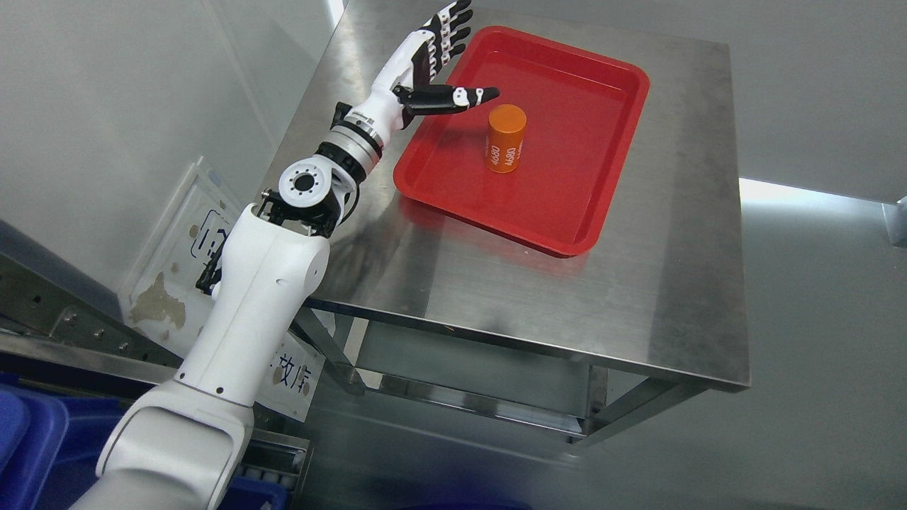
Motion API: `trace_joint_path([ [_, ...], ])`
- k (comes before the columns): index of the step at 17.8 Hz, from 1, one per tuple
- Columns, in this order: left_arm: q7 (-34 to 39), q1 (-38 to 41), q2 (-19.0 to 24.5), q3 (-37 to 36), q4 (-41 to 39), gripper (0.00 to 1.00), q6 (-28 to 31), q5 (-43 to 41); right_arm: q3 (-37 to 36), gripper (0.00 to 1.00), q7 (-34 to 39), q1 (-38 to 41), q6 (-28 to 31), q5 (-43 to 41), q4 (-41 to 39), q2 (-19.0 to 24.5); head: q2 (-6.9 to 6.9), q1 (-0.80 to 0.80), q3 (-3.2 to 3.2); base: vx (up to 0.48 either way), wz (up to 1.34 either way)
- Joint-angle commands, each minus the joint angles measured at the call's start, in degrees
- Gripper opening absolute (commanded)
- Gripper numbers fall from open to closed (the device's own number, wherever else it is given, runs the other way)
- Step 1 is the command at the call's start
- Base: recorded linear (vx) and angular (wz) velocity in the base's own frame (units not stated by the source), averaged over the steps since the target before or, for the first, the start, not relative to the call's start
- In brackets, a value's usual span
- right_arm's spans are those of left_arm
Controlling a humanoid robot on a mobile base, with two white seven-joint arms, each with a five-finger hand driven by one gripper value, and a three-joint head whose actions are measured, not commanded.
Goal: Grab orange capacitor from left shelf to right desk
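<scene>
Left arm (234,340), upright orange capacitor (505,138) — white print

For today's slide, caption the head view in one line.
Left hand open beside the upright orange capacitor standing in the red tray.

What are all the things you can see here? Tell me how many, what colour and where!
orange capacitor: one, orange with white print, standing upright inside the red tray
red tray: one, red, on the steel table, toward its far side
steel table: one, silver, fills the middle of the view
blue bins: blue, lower left corner, count unclear
white sign: one, white with blue characters, under the table's left edge
left robot hand: one, white and black, fingers spread open over the tray's left edge, holding nothing
</scene>
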Motion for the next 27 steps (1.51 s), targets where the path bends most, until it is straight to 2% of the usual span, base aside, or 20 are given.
trace_joint_path([
  [1, -0.1, 11.2, 8.8, 10.8, -18.5, 1.0, 1.1, 0.0, -0.6, 1.0, 0.0, 1.3, 0.0, 0.3, -1.0, -1.0, 0.0, 0.0, 0.0, 0.0, 0.0],
  [6, 0.0, 14.7, 6.7, 11.6, -23.7, 1.0, 1.1, 0.0, -0.6, 1.0, 0.0, 1.2, 0.0, 0.3, -1.0, -1.0, 0.0, 0.0, 0.0, 0.0, 0.0],
  [13, 0.0, 16.8, 3.2, 9.9, -26.0, 1.0, 1.9, 0.0, -0.6, 1.0, 0.0, 1.2, 0.0, 0.3, -1.0, -1.0, 0.0, 0.0, 0.0, 0.0, -0.02],
  [27, 0.0, 18.0, 2.7, 7.8, -27.2, 1.0, 1.9, 0.0, -0.6, 1.0, 0.0, 1.3, 0.0, 0.3, -1.0, -1.0, 0.0, 0.0, 0.0, 0.0, 0.0],
])
